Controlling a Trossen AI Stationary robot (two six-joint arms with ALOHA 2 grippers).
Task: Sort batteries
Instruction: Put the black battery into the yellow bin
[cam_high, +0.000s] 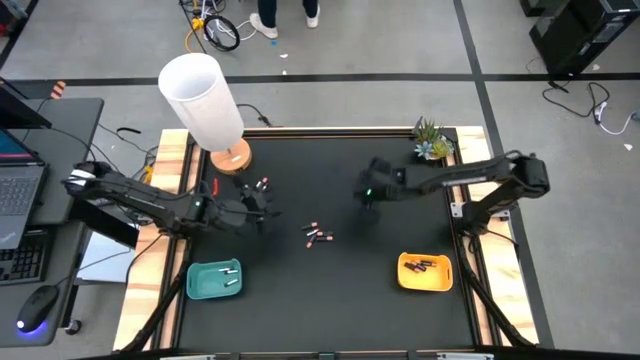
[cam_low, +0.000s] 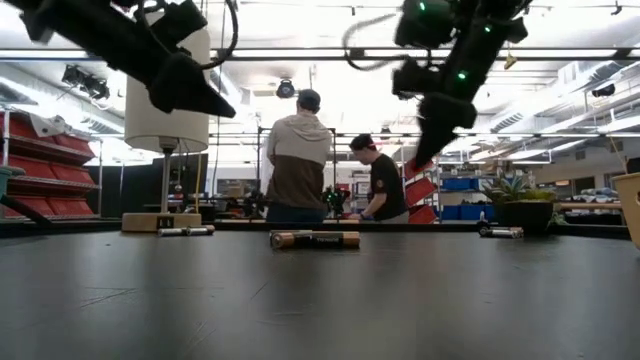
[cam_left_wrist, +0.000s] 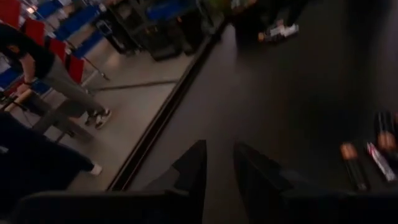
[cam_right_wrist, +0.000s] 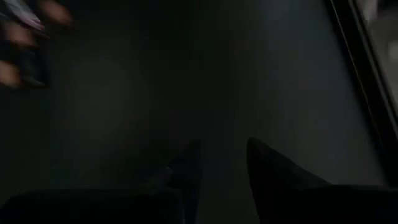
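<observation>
Several batteries lie loose on the black table's middle; one of them rests on its side in the low view. A few more lie near the lamp's foot. My left gripper hovers left of the middle group, open, with nothing between its fingers; dark batteries with pink ends lie beside it. My right gripper hangs above the table, right of the group, slanting down, open and empty.
A teal tray with pale batteries sits at the near left, an orange tray with dark ones at the near right. A white lamp stands far left, a potted plant far right. People stand beyond the table.
</observation>
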